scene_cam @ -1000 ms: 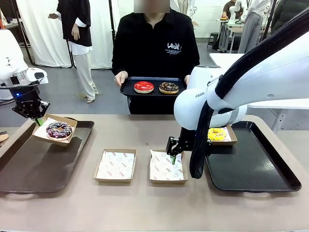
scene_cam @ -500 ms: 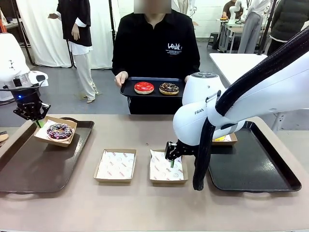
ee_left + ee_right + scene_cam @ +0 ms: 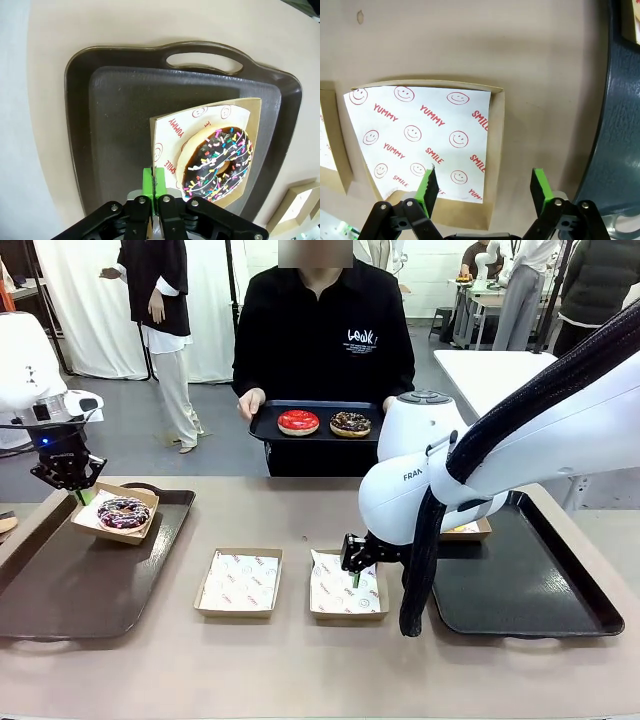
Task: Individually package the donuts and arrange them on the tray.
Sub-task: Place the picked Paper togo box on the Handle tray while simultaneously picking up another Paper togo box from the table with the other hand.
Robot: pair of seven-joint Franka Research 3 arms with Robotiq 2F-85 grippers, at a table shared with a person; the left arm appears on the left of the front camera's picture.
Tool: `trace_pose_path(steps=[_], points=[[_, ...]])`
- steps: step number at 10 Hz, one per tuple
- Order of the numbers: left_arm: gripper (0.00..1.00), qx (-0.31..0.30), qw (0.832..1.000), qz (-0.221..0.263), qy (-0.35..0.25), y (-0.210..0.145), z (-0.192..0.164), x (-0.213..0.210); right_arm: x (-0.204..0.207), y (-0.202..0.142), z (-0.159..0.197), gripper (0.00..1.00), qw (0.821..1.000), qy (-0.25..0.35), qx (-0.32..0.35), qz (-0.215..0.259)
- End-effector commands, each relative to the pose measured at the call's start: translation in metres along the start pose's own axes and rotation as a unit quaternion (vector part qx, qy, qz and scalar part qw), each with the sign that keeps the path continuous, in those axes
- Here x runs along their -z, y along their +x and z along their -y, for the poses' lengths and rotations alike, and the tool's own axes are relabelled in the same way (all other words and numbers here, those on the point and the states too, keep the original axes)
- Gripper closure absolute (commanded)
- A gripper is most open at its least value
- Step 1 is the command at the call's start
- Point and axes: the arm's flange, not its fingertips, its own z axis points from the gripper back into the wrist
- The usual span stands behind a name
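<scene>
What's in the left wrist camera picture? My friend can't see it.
The left gripper pinches the edge of a paper-lined box holding a dark donut with coloured sprinkles. Beneath it is a dark brown tray on a tan table.

Start at the donut box (image 3: 151, 503). Right at it, your left gripper (image 3: 154, 172) is a black linkage with bright green pads and silver screw heads at the pivots, and a small blue light glows on the wrist above. Well to that box's right, the right arm (image 3: 400, 490) is rounded glossy white, lettered "FRAN", with a black ribbed cable sleeve (image 3: 540, 370) along it. The right gripper (image 3: 485, 175) matches the left. Beyond the box, the person (image 3: 320, 330) wears a black long-sleeved top with small white print.
</scene>
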Motion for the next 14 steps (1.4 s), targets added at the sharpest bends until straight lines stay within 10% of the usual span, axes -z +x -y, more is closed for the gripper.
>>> trace_pose_path(steps=[1,7,8,9,10,11,12,13,14], points=[[0.99,0.008,0.999,-0.003,0.031,0.0038,0.0029,-0.0044,0.0079,-0.0036,-0.0047,0.05,1.0,-0.008,0.004,0.012],[0.99,0.006,0.999,0.003,0.039,0.0068,0.0071,-0.002,0.0088,0.0,-0.0012,0.05,1.0,0.001,0.006,0.01],[0.99,0.008,0.999,0.008,0.039,0.0065,0.0071,-0.0022,0.0098,0.0003,-0.0003,0.46,1.0,0.007,0.002,0.014],[0.41,0.01,0.999,0.01,0.036,0.0066,0.0067,-0.0027,0.0099,0.0012,-0.0002,0.62,1.0,0.009,0.003,0.011],[0.41,0.011,0.999,0.01,0.035,0.0063,0.0064,-0.0026,0.0099,0.0014,-0.0001,1.0,1.0,0.01,0.004,0.012],[0.0,0.012,0.999,0.01,0.034,0.0058,0.006,-0.0024,0.0101,0.0016,0.0,1.0,1.0,0.011,0.006,0.013],[0.39,0.013,0.999,0.009,0.033,0.0054,0.0055,-0.0028,0.01,0.0018,-0.0003,1.0,1.0,0.011,0.008,0.014],[0.0,0.013,0.999,0.01,0.032,0.0049,0.0054,-0.0036,0.0099,0.0022,-0.0006,0.89,1.0,0.013,0.011,0.016],[0.0,0.014,0.999,0.01,0.03,0.0048,0.0053,-0.0036,0.0099,0.0022,-0.0008,0.99,1.0,0.016,0.013,0.016]])
